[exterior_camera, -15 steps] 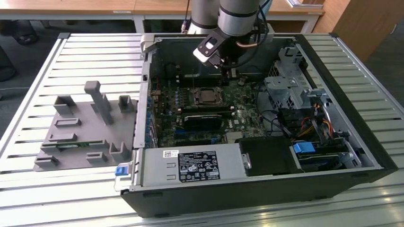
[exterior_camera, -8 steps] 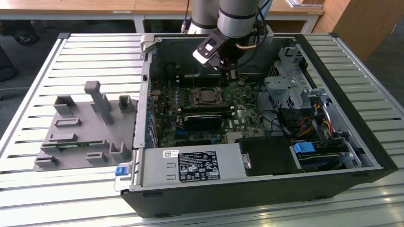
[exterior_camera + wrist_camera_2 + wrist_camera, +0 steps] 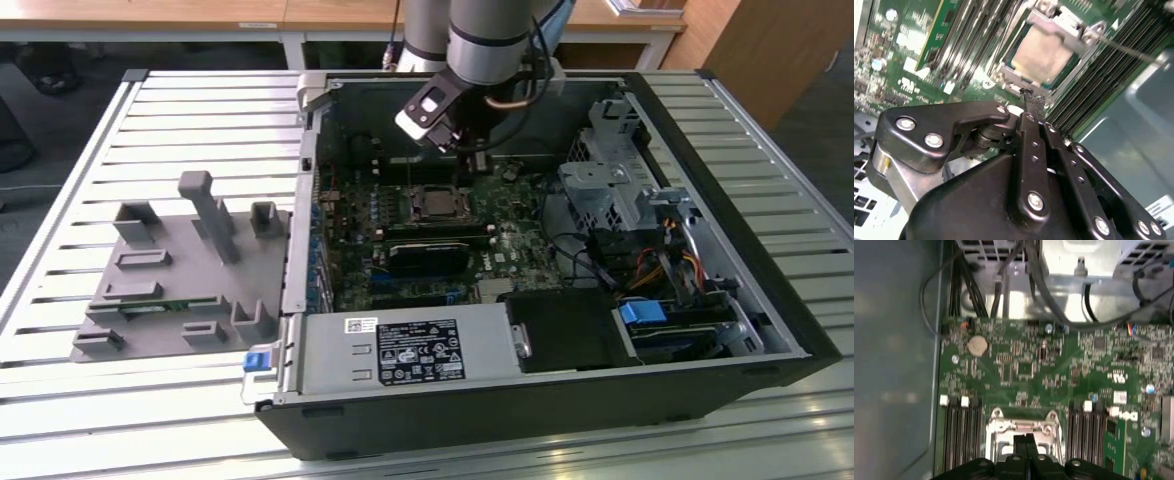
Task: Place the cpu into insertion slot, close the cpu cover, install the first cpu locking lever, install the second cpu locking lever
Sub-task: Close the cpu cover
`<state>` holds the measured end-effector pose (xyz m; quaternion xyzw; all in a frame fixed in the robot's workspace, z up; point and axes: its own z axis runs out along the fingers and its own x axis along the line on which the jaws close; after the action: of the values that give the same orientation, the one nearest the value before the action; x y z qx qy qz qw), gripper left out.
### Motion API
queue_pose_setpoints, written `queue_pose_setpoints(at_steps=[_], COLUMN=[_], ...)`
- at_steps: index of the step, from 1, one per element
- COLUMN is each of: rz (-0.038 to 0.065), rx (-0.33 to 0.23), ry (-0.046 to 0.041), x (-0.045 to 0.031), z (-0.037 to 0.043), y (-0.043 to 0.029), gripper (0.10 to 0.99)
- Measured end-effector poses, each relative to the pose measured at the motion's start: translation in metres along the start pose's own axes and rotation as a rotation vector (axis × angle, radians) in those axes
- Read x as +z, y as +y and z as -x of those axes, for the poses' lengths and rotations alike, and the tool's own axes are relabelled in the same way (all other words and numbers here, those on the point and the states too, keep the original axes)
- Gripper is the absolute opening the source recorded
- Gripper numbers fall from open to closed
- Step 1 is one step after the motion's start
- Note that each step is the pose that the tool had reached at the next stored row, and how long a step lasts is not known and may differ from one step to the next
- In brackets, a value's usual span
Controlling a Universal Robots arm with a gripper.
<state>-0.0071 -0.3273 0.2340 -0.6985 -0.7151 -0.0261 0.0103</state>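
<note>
The cpu (image 3: 1046, 52) lies flat in the insertion slot (image 3: 434, 203) on the green board, its pale metal top showing. The silver cpu cover (image 3: 1064, 22) is folded down around it, framing the chip. A thin metal lever rod (image 3: 1134, 50) runs from the cover's corner out over the memory slots. My gripper (image 3: 1029, 95) hovers just above the socket's edge with its two black fingers pressed together and nothing between them. In the first wrist view the fingertips (image 3: 1024, 439) overlap the cover (image 3: 1004, 427). In the exterior view the gripper (image 3: 475, 160) hangs over the board just past the socket.
The open computer case (image 3: 747, 250) walls in the board. A drive cage (image 3: 607, 195) and cables stand at the exterior view's right, and a power supply (image 3: 400, 350) sits at the front. Memory slots (image 3: 961, 440) flank the socket. A grey fixture tray (image 3: 174, 270) rests outside.
</note>
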Motion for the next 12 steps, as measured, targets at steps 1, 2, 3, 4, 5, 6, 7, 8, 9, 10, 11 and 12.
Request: queue_pose_setpoints(at_steps=[1, 2, 3, 4, 5, 6, 7, 8, 9, 10, 11, 12], rz=[0.0, 0.0, 0.0, 0.0, 0.0, 0.0, 0.0, 0.0, 0.0, 0.0, 0.0, 0.0], rx=[0.0, 0.0, 0.0, 0.0, 0.0, 0.0, 0.0, 0.0, 0.0, 0.0, 0.0, 0.0], ry=[0.0, 0.0001, 0.0002, 0.0001, -0.0001, 0.0, 0.0002, 0.0002, 0.0002, 0.0001, 0.0001, 0.0004], x=[0.0004, 0.0009, 0.0015, 0.0019, 0.0019, 0.0022, 0.0028, 0.0035, 0.0045, 0.0056, 0.0066, 0.0075], z=[0.0, -0.0001, -0.0002, -0.0001, -0.0001, -0.0001, -0.0002, -0.0002, -0.0002, -0.0002, -0.0002, -0.0002], y=[-0.003, -0.0062, -0.0087, -0.0097, -0.0106, -0.0116, -0.0126, -0.0141, -0.0164, -0.0193, -0.0228, -0.0265], gripper=[0.106, 0.106, 0.106, 0.106, 0.106, 0.106, 0.106, 0.106, 0.106, 0.106, 0.106, 0.106])
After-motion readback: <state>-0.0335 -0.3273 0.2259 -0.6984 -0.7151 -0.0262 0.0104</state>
